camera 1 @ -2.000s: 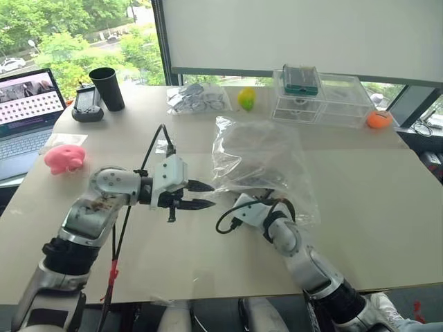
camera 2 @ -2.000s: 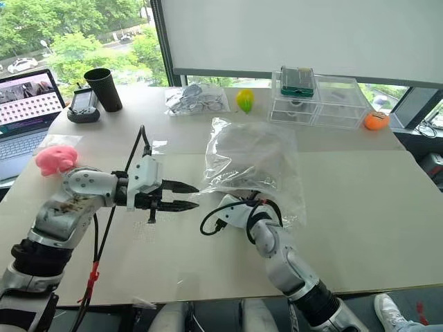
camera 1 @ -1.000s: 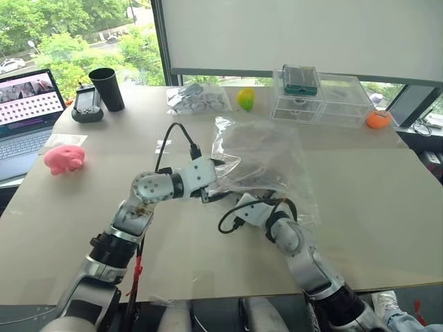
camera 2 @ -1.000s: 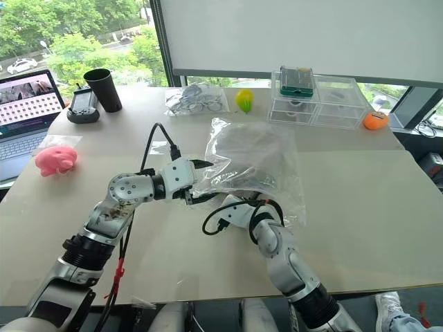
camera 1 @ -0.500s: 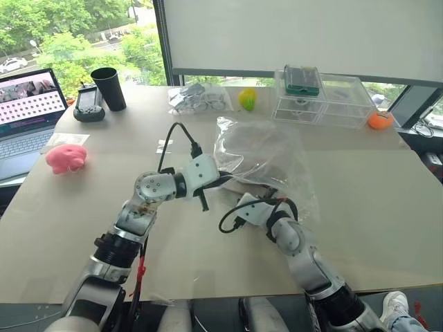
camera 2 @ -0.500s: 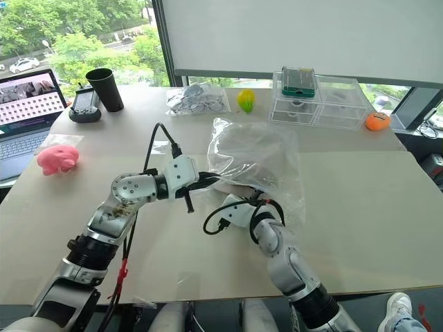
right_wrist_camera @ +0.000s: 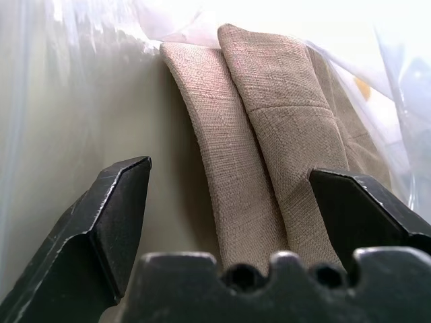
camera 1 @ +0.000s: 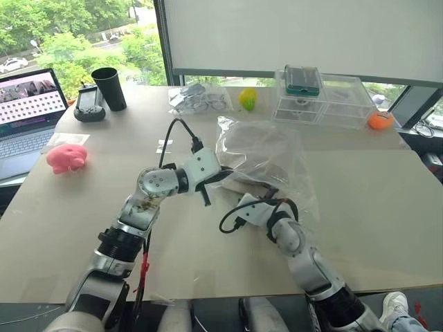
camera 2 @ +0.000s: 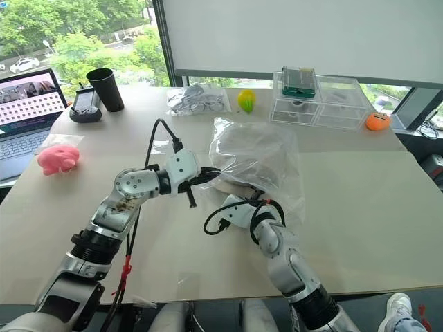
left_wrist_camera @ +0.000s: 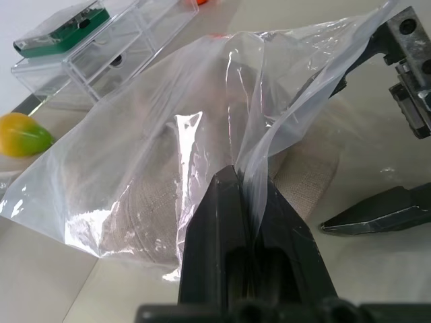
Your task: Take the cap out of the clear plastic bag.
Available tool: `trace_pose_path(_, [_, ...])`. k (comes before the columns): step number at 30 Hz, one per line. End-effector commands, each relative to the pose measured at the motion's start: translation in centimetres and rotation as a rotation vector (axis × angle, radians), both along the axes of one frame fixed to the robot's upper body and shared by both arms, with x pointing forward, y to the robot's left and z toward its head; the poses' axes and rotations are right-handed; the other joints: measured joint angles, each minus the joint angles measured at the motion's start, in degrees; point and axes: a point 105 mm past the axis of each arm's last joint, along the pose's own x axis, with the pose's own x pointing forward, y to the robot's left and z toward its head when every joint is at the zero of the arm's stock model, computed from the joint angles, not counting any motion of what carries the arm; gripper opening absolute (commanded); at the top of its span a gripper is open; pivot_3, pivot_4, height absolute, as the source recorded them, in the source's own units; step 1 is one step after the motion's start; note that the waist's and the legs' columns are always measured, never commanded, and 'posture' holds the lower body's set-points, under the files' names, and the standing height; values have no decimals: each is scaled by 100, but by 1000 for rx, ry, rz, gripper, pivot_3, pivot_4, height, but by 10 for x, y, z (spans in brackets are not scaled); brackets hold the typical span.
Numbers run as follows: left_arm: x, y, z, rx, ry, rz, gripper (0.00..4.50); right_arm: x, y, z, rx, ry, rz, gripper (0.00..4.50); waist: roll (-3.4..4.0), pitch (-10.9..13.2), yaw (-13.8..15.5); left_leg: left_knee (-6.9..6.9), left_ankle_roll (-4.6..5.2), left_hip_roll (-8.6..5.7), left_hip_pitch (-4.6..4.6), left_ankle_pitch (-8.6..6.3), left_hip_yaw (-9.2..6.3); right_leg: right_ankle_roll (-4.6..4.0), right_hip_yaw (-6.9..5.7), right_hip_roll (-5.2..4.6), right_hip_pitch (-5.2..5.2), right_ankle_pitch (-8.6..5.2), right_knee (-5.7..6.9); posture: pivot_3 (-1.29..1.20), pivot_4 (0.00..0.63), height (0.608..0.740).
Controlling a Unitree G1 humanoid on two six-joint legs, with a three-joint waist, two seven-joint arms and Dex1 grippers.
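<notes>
Two risks by size, largest thing first, are set out below.
Table (camera 1: 387, 207): the clear plastic bag and the cap are carried on it near the middle; both may be dragged across it if the film alone is pulled.
Clear plastic bag (camera 1: 266, 149): it lies crumpled on the table with its mouth turned toward the arms. One edge of the mouth is lifted, so an opening is formed. The thin film could be torn or slipped out of the pinch if it is pulled hard.
Cap (right_wrist_camera: 269, 141): it is seen inside the bag, its beige fabric edge lying at the mouth and resting on the table. It may be carried along with the bag if film is caught with the fabric.
Left gripper (left_wrist_camera: 246, 202): its fingers are pressed fully together on a fold of the bag's mouth edge, and nothing else is held. A small fold is gripped, so the hold is judged slight.
Right gripper (right_wrist_camera: 232, 202): its fingers are spread as wide as they go, one on each side of the cap's edge, and nothing is held yet. Film could be pinched together with the cap if the jaws are closed without the mouth being raised clear.
</notes>
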Motion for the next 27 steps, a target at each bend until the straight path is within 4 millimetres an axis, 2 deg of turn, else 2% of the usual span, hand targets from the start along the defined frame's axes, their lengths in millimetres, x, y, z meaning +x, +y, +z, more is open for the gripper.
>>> trace_pose_path(1, [2, -2, 25, -62, -52, 11, 71, 0, -2, 3, -13, -25, -7, 4500, 0, 0, -2, 0, 0, 0, 0, 0, 0, 0, 0, 0, 0, 0, 0, 0, 150, 740])
trace_pose_path(8, [3, -3, 31, -101, -55, 32, 71, 11, -6, 5, -66, -78, -46, 4500, 0, 0, -9, 0, 0, 0, 1, 0, 0, 1, 0, 0, 1, 0, 1, 0, 150, 740])
trace_pose_path(16, [5, -2, 34, -107, -54, 39, 71, 13, 1, 10, -95, -125, -10, 4500, 0, 0, -10, 0, 0, 0, 0, 0, 0, -2, 0, 0, -1, 2, 0, 0, 150, 740])
trace_pose_path(20, [7, -2, 32, -104, -49, 44, 0, 11, 3, 12, -79, -137, 7, 3526, 0, 0, -15, -1, 0, 0, 0, 0, 0, -2, 1, 0, -2, 2, 0, 0, 150, 740])
trace_pose_path(23, [6, -2, 30, -100, -48, 45, 0, 10, 4, 12, -76, -134, 13, 2412, 0, 0, -16, -1, 0, 0, -1, 0, 0, -2, 1, 0, -2, 2, 0, 0, 150, 740])
trace_pose_path(27, [6, -2, 29, -97, -48, 46, 0, 11, 2, 12, -75, -127, 7, 1215, 0, 0, -14, -1, 0, 0, -1, 0, 0, -2, 1, 0, -2, 2, 0, 0, 150, 740])
